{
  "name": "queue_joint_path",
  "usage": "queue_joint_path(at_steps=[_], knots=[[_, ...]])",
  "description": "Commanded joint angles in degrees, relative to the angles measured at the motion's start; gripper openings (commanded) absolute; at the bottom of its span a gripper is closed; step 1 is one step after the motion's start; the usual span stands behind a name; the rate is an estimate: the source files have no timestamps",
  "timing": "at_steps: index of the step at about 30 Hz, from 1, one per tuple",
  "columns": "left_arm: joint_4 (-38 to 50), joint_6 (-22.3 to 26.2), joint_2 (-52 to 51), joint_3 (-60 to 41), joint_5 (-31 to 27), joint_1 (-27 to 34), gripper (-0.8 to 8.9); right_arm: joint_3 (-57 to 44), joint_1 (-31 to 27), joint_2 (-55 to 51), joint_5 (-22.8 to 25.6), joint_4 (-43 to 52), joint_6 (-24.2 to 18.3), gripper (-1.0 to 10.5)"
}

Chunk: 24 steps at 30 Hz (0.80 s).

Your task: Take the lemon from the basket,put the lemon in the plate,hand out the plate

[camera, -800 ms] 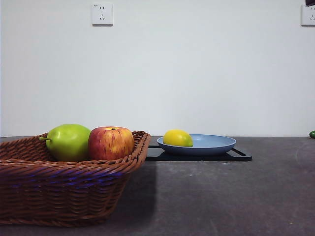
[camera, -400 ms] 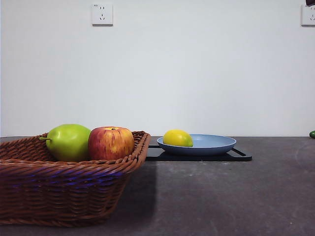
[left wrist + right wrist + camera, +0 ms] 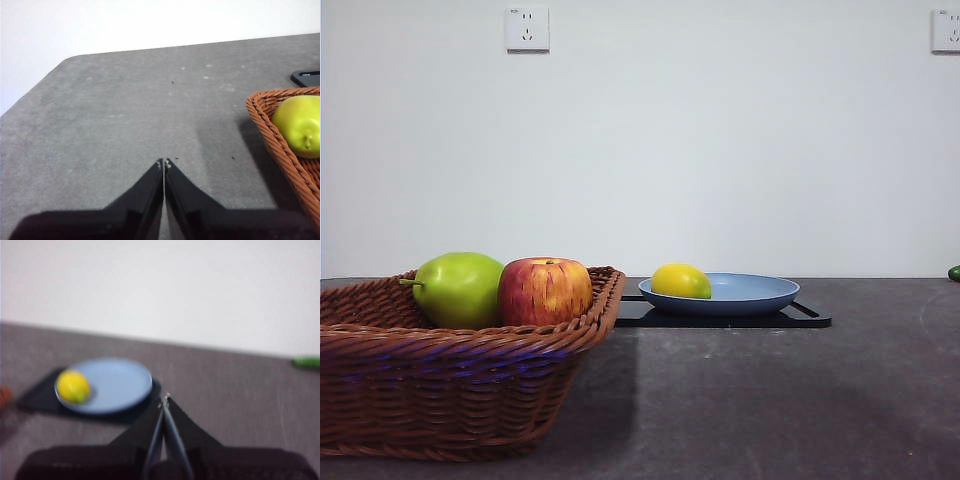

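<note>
The basket (image 3: 460,360) stands at the near side of the table, its sloping sides keeping the fruit from rolling out. One basket; it holds two fruits, a pear (image 3: 460,288) and an apple (image 3: 545,290), touching each other. No lemon is in it.

The tray (image 3: 810,315) lies flat further back, close to the basket, and serves as a fixed base for the plate (image 3: 760,293). One tray, one plate. The plate sits on the tray with its raised rim exposed all round; I judge this rim to be the place for me to grip it for the hand-out.

The lemon (image 3: 681,281) lies in the plate, near the rim on the basket side. One lemon. I judge the placing step complete and the hand-out step not yet done.

My right gripper (image 3: 164,399) hangs above the table near the plate, jaws pressed together, holding nothing. My left gripper (image 3: 164,162) waits over bare table beside the basket, jaws likewise pressed together and empty. Two grippers.
</note>
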Motion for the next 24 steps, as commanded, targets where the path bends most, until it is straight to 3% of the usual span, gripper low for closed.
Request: queue_joint_path(at_steps=[1, 4, 24], knots=[[-0.1, -0.4, -0.2, -0.4, 0.0, 0.2, 0.09, -3.3, -2.4, -2.0, -4.7, 1.1, 1.2, 0.1], [-0.1, -0.4, -0.2, -0.4, 0.0, 0.2, 0.09, -6.4, -4.4, -2.9, -7.2, 2.4, 1.2, 0.1], [-0.1, -0.4, -0.2, -0.4, 0.0, 0.2, 0.09, -14.3, -7.9, -8.7, -7.0, 5.2, 3.5, 0.1]])
